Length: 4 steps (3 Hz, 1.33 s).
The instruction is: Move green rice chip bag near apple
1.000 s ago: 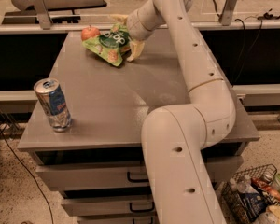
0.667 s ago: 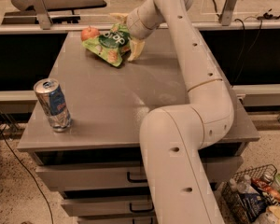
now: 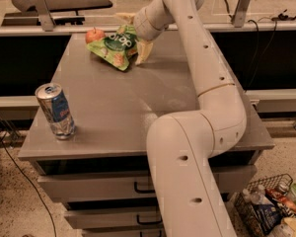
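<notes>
Gripper (image 3: 134,33) is at the tabletop's (image 3: 153,93) far edge, on one end of the flat crinkly light-green rice chip bag (image 3: 113,46); it's open, not clamped. Bag runs from it toward the small round red-orange apple (image 3: 94,34), about touching. Judged: placement spot, no release due.

Upper centre of frame: gripper (image 3: 134,33), pale cream, matt and plastic-looking, at the green rice chip bag (image 3: 112,47), a crinkled film pouch with a soft sheen. Upper left, beside the bag: apple (image 3: 93,34), smooth skin, slight gloss. Arm (image 3: 209,90): smooth off-white moulded shell, satin finish, dotted with small dark holes. Table top (image 3: 138,98): grey, matt, laminate-like. Left: drink can (image 3: 55,111), shiny metal, printed blue and silver. Lower frame: drawer fronts (image 3: 89,187), grey, matt. Lower left: floor (image 3: 10,211), speckled, terrazzo-like. Lower right: wire basket (image 3: 246,206), thin metal.
</notes>
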Motion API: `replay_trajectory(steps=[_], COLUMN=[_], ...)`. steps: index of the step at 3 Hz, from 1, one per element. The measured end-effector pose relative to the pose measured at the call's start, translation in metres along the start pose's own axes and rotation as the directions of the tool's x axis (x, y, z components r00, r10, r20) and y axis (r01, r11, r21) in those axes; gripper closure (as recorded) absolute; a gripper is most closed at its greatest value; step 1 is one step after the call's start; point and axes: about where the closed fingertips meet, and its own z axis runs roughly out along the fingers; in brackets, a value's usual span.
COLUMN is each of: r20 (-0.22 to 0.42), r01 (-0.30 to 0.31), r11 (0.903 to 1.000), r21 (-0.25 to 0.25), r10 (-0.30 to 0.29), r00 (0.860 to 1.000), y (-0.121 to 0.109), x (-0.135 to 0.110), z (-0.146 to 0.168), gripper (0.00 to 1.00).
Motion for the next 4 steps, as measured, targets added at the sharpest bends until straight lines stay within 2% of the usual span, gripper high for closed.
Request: replay_trajectory(steps=[4], r20=[0.0], r01=[0.0], r11=[1.0], r21=[0.0], r10=[0.0], r00=[1.0], y=[-0.0019], x=[-0.002], z=[-0.003], gripper=[0.0])
